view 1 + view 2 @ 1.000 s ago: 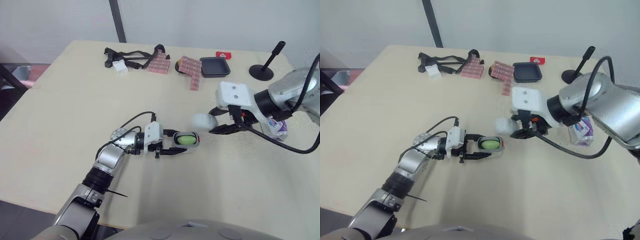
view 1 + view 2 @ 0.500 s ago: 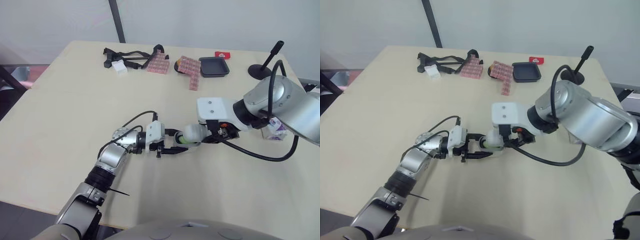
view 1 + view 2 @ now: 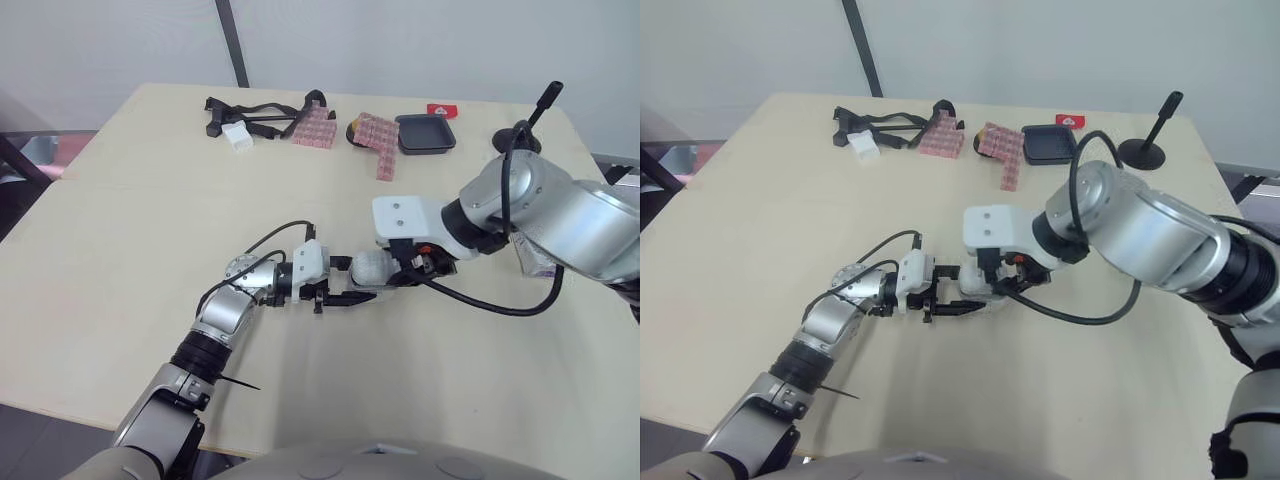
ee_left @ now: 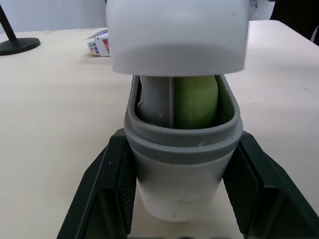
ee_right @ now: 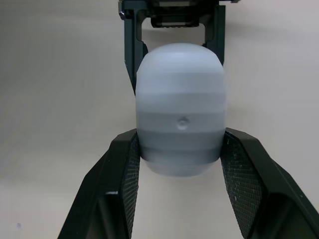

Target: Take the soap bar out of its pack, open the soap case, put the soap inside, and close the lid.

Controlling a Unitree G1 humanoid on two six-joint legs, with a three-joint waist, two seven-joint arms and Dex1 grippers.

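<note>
Left pincer clamps grey oval plastic soap case, green soap bar inside | right pincer clasps pale grey domed lid right above it | over cream bench

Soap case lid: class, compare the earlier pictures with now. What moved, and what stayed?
The right gripper, shut on the lid, carried it leftward from beside the case base to above it, over the green soap. The left gripper stayed shut on the case base.
</note>
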